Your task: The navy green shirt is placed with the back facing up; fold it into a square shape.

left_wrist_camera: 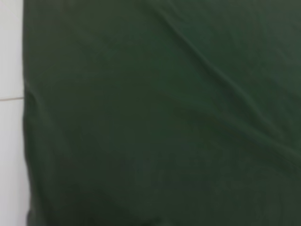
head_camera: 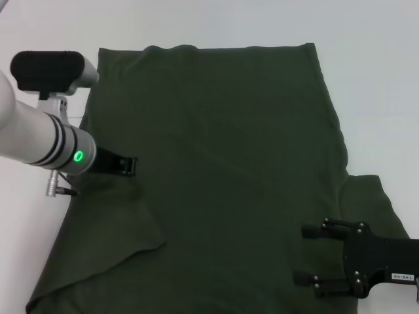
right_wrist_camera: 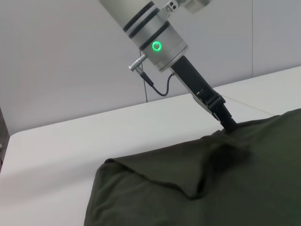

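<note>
The table (head_camera: 386,78) is a plain white surface, and most of it is covered by the shirt (head_camera: 222,170), a dark olive-green garment spread flat with its plain side up and one straight edge lying along the far side. On the robot's left the cloth has been turned inward, so a triangular flap (head_camera: 124,229) lies over the body of the shirt with its point toward the middle; on the right a short sleeve (head_camera: 373,203) still sticks out sideways onto the table. The left wrist view is filled with the green fabric (left_wrist_camera: 160,113), gently creased, with a strip of white table (left_wrist_camera: 10,117) along one edge. The left arm (head_camera: 39,134) reaches in from the left side, a green light glowing on its wrist, and the left gripper (head_camera: 129,165) is down at the shirt's left part, just above the flap; in the right wrist view its tip (right_wrist_camera: 229,123) is over the cloth where the fabric bunches up into a ridge, and it holds nothing there. The right gripper (head_camera: 306,255) hovers over the near right part of the shirt beside the sleeve, its two black fingers (head_camera: 321,230) spread apart with nothing between them.
</note>
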`<act>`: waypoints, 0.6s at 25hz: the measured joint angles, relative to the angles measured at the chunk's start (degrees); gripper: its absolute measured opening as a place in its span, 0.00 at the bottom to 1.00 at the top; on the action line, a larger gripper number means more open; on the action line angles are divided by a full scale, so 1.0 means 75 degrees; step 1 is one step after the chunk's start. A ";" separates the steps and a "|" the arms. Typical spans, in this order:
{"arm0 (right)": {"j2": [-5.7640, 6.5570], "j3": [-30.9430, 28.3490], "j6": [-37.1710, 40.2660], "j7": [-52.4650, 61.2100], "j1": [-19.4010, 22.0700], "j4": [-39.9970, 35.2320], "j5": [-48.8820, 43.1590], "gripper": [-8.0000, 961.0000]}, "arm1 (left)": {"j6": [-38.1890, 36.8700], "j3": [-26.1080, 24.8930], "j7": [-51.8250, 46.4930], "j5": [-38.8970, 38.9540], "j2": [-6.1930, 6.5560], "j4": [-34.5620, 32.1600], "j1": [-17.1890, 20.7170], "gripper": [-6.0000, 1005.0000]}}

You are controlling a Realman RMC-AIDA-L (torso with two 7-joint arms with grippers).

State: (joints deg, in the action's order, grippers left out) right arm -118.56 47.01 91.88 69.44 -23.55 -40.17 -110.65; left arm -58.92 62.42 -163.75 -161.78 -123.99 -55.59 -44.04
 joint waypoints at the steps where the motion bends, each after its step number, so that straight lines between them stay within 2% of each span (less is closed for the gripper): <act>1: 0.0000 0.0001 0.0000 0.0005 0.0000 0.0000 0.0000 0.96 | 0.0036 -0.0026 -0.0011 0.0012 0.0002 0.0150 -0.0068 0.13; 5: 0.0010 0.0014 -0.0001 0.0011 0.0000 0.0000 -0.0005 0.96 | 0.0194 -0.0184 -0.0033 0.0023 0.0007 0.0602 -0.0258 0.16; 10: 0.0013 -0.0007 -0.0009 0.0011 0.0000 0.0000 -0.0011 0.96 | 0.0455 -0.0201 0.0105 0.0422 -0.0043 0.0433 -0.0086 0.20; 13: 0.0037 -0.0355 -0.0009 0.0135 0.0006 -0.0004 -0.0012 0.96 | 0.0395 -0.0394 0.1134 0.1803 -0.0007 0.0081 0.0268 0.25; 14: 0.0062 -0.0552 0.0008 0.0250 0.0009 -0.0046 -0.0007 0.96 | 0.0298 -0.0569 0.1658 0.2429 0.0002 -0.0019 0.0426 0.27; 15: 0.0078 -0.0809 0.0041 0.0434 0.0011 -0.0140 0.0011 0.96 | 0.0034 -0.0910 0.2603 0.3509 0.0009 -0.0051 0.0609 0.29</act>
State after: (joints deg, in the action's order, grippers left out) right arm -117.98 40.95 92.19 72.70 -23.47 -41.22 -110.57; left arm -58.67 55.59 -144.23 -135.46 -123.92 -55.97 -39.48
